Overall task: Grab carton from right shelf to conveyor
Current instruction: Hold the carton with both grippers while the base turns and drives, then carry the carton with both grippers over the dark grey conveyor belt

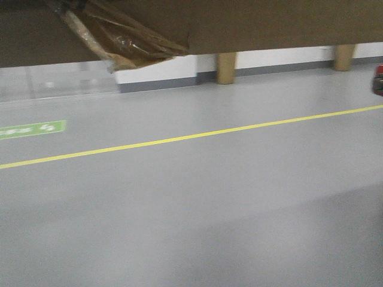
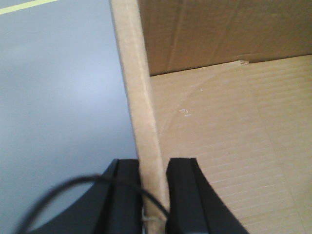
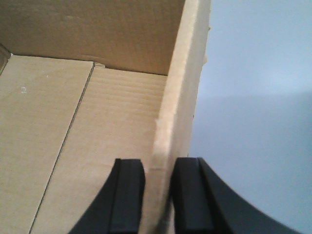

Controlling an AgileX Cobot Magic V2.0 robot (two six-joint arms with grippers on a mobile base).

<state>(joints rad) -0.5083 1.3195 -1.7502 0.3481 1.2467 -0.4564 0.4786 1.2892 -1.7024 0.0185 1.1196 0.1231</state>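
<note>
Carton (image 1: 269, 24) hangs up in the air over grey floor (image 1: 191, 215) w/ a yellow line (image 1: 179, 139). Left gripper (image 2: 154, 195) and right gripper (image 3: 157, 195) each pinch a side wall at the rim. Empty inside, so prob light; thin cardboard may flex, so both rims suit.

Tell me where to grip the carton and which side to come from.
Take the carton by its open top rim, coming down from above with one finger inside and one outside. The walls are thin, upright and opposite each other; the left hand and right hand each straddle one that way now.
</note>
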